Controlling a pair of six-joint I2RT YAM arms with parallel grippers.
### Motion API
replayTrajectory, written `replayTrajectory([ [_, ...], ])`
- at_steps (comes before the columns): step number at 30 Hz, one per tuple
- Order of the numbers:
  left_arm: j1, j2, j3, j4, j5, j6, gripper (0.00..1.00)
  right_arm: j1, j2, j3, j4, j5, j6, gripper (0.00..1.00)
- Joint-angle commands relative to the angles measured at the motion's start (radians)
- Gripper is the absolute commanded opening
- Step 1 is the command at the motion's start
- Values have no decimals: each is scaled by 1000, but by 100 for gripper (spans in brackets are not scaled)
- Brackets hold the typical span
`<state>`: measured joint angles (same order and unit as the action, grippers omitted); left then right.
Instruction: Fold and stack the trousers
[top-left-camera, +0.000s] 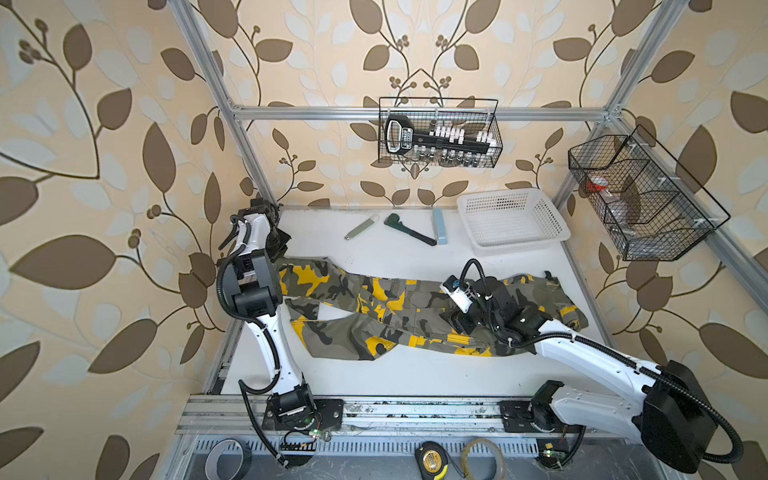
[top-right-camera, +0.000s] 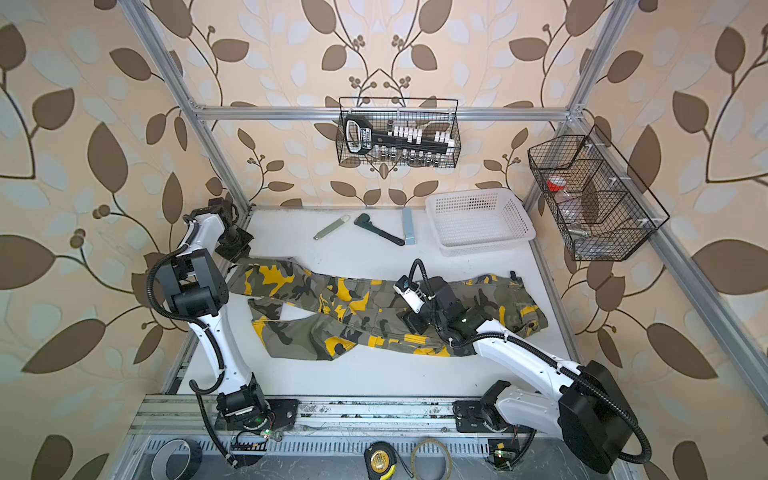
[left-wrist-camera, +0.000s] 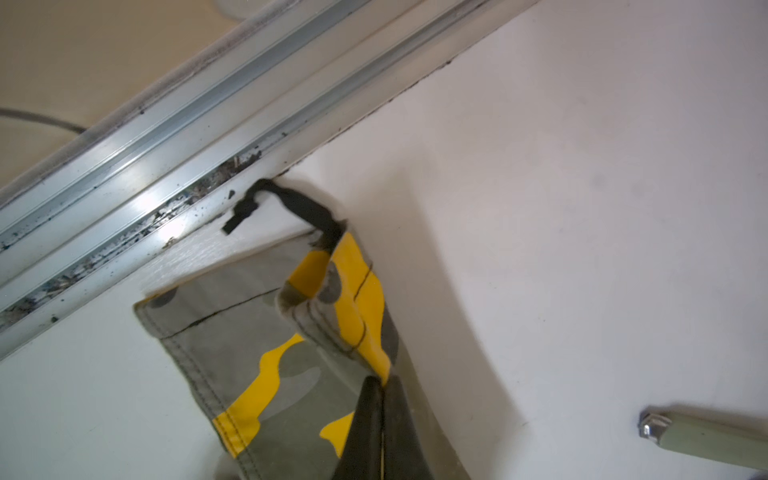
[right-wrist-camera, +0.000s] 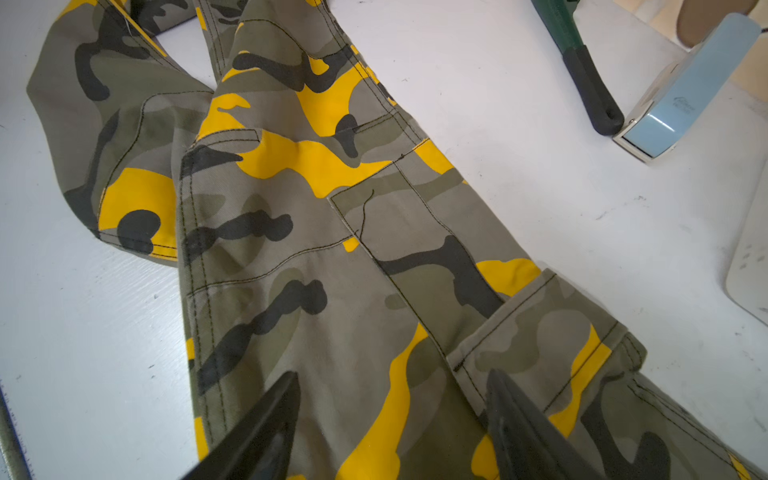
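Left pincer (left-wrist-camera: 381, 380), tips hidden in both top views, pinches a leg hem of the trousers (top-left-camera: 374, 307) in its wrist view; they lie across the desk (top-left-camera: 374, 374). Right pincer (right-wrist-camera: 392, 374) is spread over them. Print on the blue case (right-wrist-camera: 685, 91) is unreadable.

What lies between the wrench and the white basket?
A pale blue box lies there, by the handle end of the wrench and apart from the basket; both top views show it.

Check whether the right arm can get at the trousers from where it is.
Probably yes: the right gripper hangs open just over the trousers, nothing between them; the wrench and blue box lie off to the side.
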<state>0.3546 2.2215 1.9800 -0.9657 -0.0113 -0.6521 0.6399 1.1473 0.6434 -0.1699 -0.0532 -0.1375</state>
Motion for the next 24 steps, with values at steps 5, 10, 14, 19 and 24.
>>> replayTrajectory([
  [5,4,81,169,-75,-105,37,0,-42,-24,26,-36,12,19,72],
  [10,-8,146,216,-90,-125,43,16,-97,-23,31,-59,21,26,72],
  [14,-28,168,255,-95,-147,69,39,-123,-2,46,-54,16,36,72],
  [19,-47,190,370,-154,-159,120,54,-118,71,75,-5,-12,65,71],
  [24,-77,99,353,-167,-170,182,64,-78,168,96,74,-17,93,71],
])
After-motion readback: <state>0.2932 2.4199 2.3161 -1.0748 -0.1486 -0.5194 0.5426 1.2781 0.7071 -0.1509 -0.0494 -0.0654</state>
